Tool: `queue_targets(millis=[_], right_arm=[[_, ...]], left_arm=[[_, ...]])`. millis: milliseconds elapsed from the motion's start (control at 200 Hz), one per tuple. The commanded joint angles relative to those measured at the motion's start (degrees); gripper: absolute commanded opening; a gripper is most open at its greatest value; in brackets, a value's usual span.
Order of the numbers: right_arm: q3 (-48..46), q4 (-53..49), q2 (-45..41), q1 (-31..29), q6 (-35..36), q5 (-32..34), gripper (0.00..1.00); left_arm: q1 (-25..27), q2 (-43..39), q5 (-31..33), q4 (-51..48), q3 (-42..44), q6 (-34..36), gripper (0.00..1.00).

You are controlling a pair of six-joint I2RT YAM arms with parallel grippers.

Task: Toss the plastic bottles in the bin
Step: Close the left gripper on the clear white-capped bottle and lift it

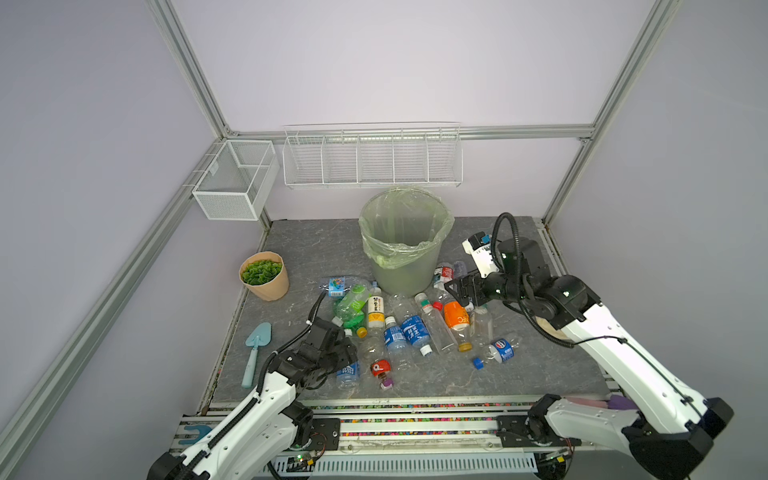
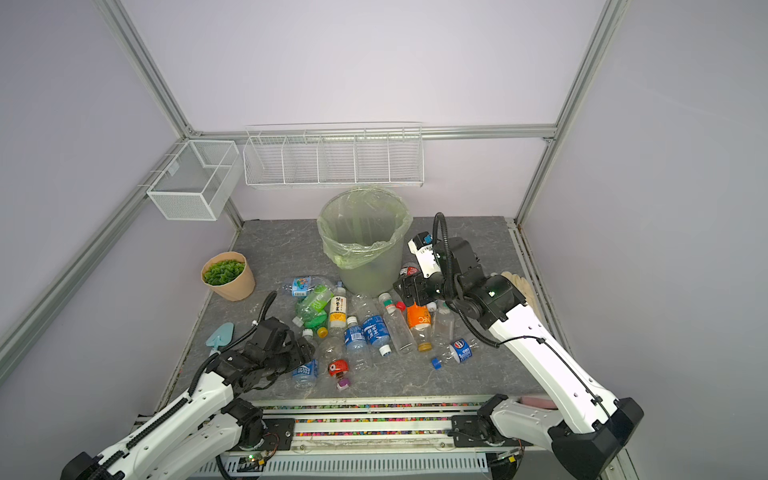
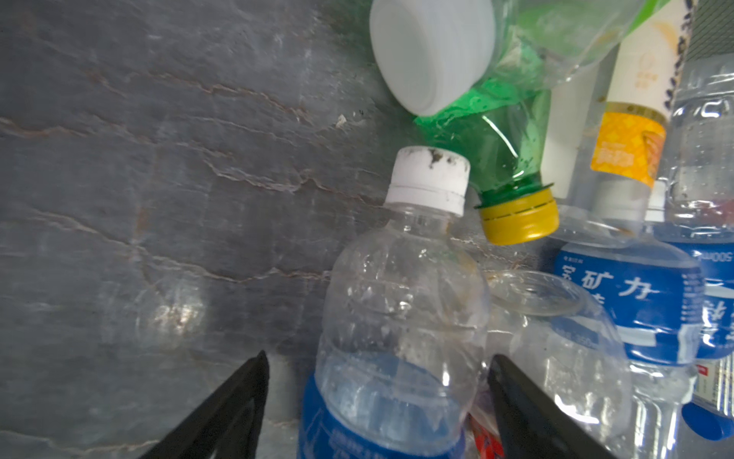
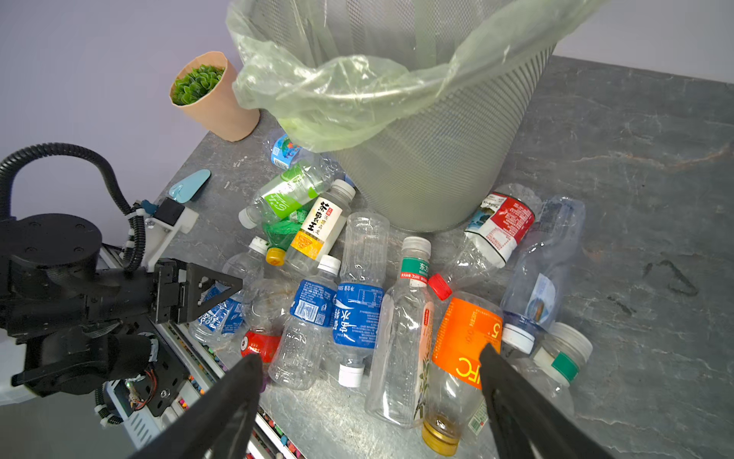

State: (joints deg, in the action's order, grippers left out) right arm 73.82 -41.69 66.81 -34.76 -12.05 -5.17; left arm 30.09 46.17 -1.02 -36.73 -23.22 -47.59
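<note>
Though bottles (image 1: 415,330) lie mostly clear, some seem crumpled.

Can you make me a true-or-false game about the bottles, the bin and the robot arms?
The bin stands upright. True.
The plant pot has tipped over. False: it stands upright.
The left gripper has a blue-label bottle between its open fingers. True.
The right gripper holds the orange-label bottle. False: its fingers are open and empty; that bottle lies on the table.
</note>
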Motion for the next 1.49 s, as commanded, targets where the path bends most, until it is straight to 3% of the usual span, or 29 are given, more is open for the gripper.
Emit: queue_targets(millis=[0, 490, 585, 755, 945, 1225, 1490], right_arm=[[-1.7, 1.3, -1.0, -0.3, -1.5, 0.7, 0.88], [-2.4, 1.8, -0.4, -0.3, -1.9, 1.2, 0.88], [-2.9, 2.0, -0.6, -0.2, -2.1, 1.4, 0.88], [-3.6, 2.1, -1.4, -0.2, -2.1, 1.9, 0.88], [-3.7, 1.6, -1.8, -0.2, -1.9, 2.6, 0.88], [-3.7, 0.8, -2.7, -0.2, -1.9, 3.2, 0.88], [-4.7, 0.3, -5.3, -0.3, -1.8, 4.1, 0.88]], left_arm=[[0.3, 1.0, -0.3, 0.9, 0.8, -1.1, 0.84], [0.3, 5.2, 0.2, 3.8, 3.1, -1.1, 0.73], [0.3, 5.5, 0.1, 3.5, 3.1, -1.1, 0.65], [0.3, 3.2, 1.0, 1.7, 2.3, -1.3, 0.42], [0.3, -1.0, 1.6, -1.2, 1.6, -2.4, 0.31], [0.3, -7.9, 3.9, -7.1, -1.9, -4.1, 0.28], [0.3, -13.9, 7.7, -5.9, -8.3, -3.0, 0.28]])
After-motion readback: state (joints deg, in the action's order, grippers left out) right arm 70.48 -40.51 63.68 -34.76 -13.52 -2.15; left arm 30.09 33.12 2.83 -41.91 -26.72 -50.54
